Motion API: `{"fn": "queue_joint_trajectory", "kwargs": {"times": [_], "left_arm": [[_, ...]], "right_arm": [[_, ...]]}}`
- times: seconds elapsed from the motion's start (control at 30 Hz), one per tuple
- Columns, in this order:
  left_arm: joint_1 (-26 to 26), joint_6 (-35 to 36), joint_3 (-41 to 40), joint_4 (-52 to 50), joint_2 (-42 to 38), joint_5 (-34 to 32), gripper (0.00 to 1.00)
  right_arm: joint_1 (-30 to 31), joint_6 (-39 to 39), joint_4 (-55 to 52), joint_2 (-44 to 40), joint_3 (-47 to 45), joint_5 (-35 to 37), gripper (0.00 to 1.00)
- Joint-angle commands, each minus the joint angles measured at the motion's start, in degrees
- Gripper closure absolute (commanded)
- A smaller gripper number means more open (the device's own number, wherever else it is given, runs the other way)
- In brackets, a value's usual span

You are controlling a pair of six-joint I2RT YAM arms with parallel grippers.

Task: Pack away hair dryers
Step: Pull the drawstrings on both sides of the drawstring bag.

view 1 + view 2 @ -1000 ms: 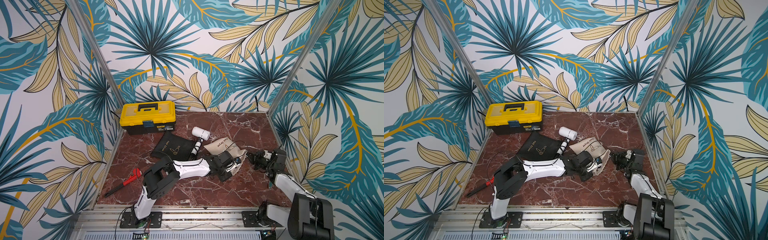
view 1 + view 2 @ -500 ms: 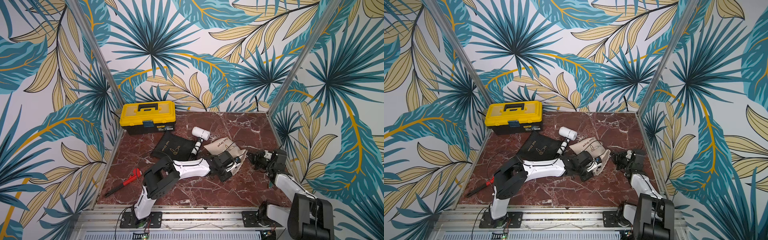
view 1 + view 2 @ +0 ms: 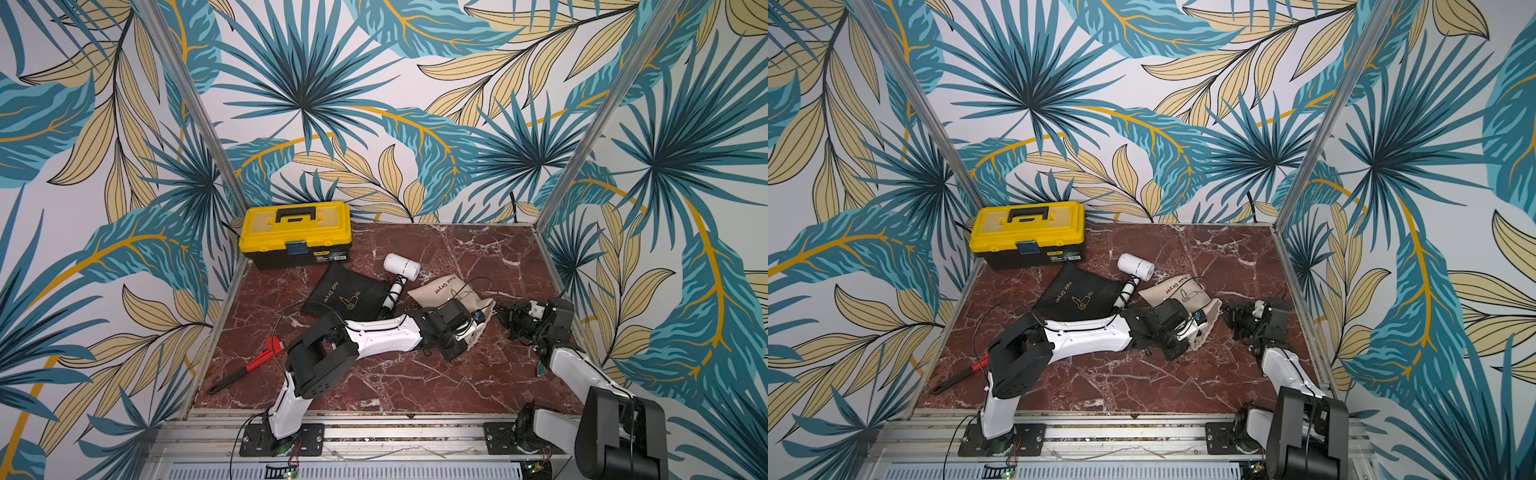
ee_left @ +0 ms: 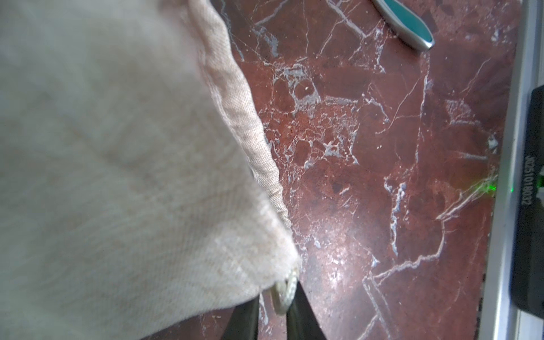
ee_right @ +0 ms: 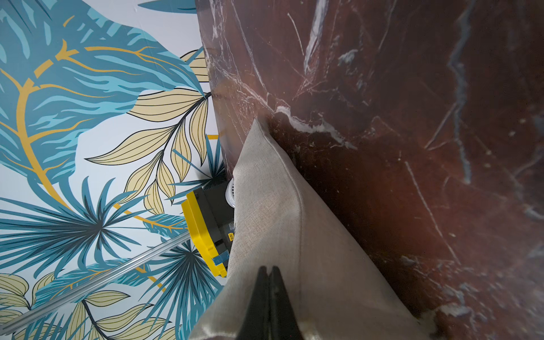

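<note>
Beige bag [image 3: 449, 291], arms [image 3: 374, 336] stretched low, left gripper [image 4: 278, 300] pinching its cord [image 4: 287, 287], right gripper [image 5: 268, 270] clamping its edge

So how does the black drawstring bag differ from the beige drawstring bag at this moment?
Colour: the black fabric drawstring bag is dark with gold print; the beige cloth drawstring bag is pale with dark print. Pose: the black bag lies flat with no gripper on it; the beige bag is pinched at its edge by the left gripper and the right gripper. Both are printed "Hair Dryer".
</note>
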Motion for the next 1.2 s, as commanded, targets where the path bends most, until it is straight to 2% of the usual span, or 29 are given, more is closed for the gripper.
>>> {"fn": "queue_joint_trajectory", "kwargs": {"times": [0.0, 0.17, 0.33, 0.63, 0.83, 1.17], "left_arm": [[0.1, 0.3, 1.9, 0.0, 0.3, 0.7, 0.90], [0.2, 0.1, 0.5, 0.1, -0.6, 0.4, 1.00], [0.2, -0.2, -1.3, -0.2, -2.1, 0.4, 1.00], [0.3, 0.2, -5.7, -4.7, -7.2, -1.7, 1.00], [0.5, -1.3, -10.3, -5.1, -11.3, -3.3, 1.00], [1.6, -3.9, -16.1, -5.2, -18.4, -6.8, 1.00]], "right_arm": [[-0.5, 0.3, 0.8, -0.9, -1.1, -0.8, 1.00], [-0.9, -0.2, 0.7, -0.7, -1.0, -0.9, 1.00], [-1.4, -1.8, 0.4, -0.6, -0.6, -0.7, 1.00], [-3.6, -10.7, -7.4, 0.1, 3.7, -0.9, 1.00], [-5.4, -13.8, -6.4, 3.0, 4.6, -2.0, 1.00], [-10.9, -14.2, -6.5, 2.7, 6.7, -5.8, 1.00]]}}
